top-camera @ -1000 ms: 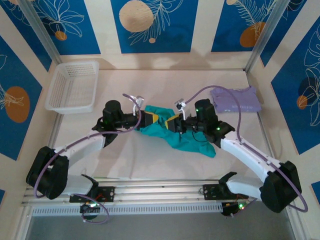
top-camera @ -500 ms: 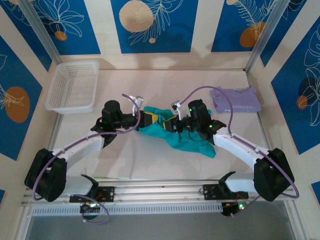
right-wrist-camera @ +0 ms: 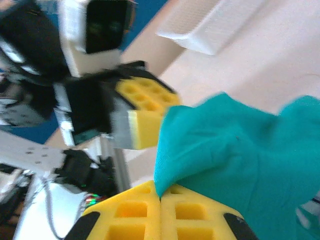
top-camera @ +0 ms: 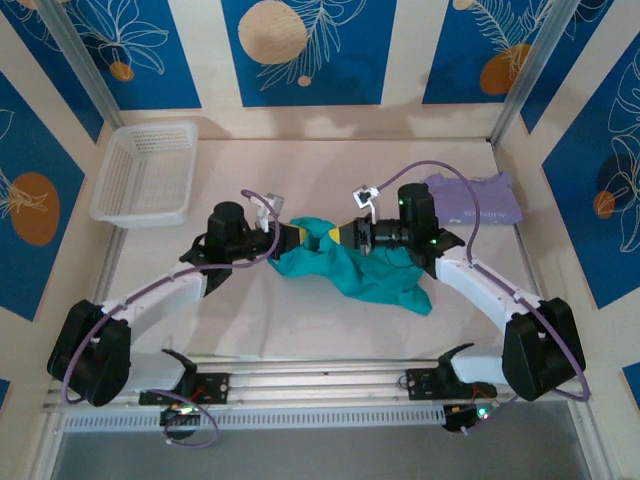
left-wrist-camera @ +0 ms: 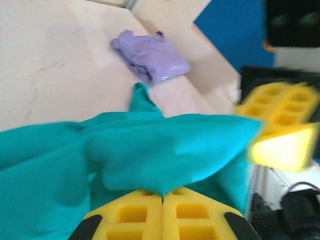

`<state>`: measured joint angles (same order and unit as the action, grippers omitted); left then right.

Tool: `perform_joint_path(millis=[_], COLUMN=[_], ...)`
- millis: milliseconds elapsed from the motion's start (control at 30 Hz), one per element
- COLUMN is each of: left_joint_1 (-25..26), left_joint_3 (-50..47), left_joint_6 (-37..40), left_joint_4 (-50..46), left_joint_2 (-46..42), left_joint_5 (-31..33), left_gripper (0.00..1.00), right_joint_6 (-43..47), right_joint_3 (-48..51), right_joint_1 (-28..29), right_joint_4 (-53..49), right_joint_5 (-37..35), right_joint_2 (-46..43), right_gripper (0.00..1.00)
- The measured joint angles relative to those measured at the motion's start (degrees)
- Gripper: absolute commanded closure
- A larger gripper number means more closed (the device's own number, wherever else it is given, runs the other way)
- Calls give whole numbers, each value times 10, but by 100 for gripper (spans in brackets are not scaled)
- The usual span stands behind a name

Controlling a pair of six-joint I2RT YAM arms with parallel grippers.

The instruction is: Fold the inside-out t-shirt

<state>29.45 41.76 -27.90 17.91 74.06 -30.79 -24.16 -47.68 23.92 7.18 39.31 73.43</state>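
The inside-out t-shirt (top-camera: 365,272) is a crumpled teal heap at mid-table, its upper edge lifted between the two grippers. My left gripper (top-camera: 300,236) is shut on a fold of that cloth (left-wrist-camera: 150,150), pinched at the tips of its yellow fingers (left-wrist-camera: 135,215). Facing it from the right, my right gripper (top-camera: 336,233) is shut on a corner of the same shirt (right-wrist-camera: 250,150). The two grippers nearly meet tip to tip. In the left wrist view the right gripper's yellow fingers (left-wrist-camera: 280,120) show blurred at the right. The print is hidden.
A folded pale lavender shirt (top-camera: 478,200) lies at the far right of the table (top-camera: 300,320), also visible from the left wrist (left-wrist-camera: 150,55). A white mesh basket (top-camera: 145,172) stands at the far left. Blue-patterned walls enclose the table.
The right gripper has shut on the teal shirt. The cloth's upper edge is now raised between both grippers. The left gripper stayed shut.
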Motion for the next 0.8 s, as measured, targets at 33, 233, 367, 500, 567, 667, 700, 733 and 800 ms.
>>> perform_joint_path(millis=[33, 233, 367, 500, 567, 667, 700, 733, 800], left_joint_1=[0, 0, 5, 27, 46, 69, 73, 76, 77], left_joint_3=[0, 1, -4, -16, -16, -12, -9, -5, 2], left_joint_6=[2, 40, 71, 102, 117, 131, 134, 135, 138], left_joint_4=[-8, -51, -90, -104, -103, -111, -116, -125, -139], left_joint_2=[0, -23, -73, -135, -145, -128, -118, -106, -86], left_joint_5=[12, 59, 102, 118, 111, 109, 114, 121, 140], left_gripper=[100, 73, 62, 62, 62, 61, 60, 60, 59], right_joint_6=[-12, -70, -95, -110, -115, -120, -121, -121, -121], right_joint_3=[0, 0, 0, 0, 0, 0, 0, 0, 0], right_joint_1=[0, -5, -13, -19, -19, -21, -21, -21, -22], right_joint_4=[12, 66, 85, 92, 95, 99, 99, 99, 99], right_joint_5=[20, 75, 86, 87, 87, 87, 87, 87, 87], right_joint_2=[0, 21, 36, 38, 38, 42, 42, 42, 42], right_gripper=[100, 100, 100, 100, 100, 100, 100, 100, 100])
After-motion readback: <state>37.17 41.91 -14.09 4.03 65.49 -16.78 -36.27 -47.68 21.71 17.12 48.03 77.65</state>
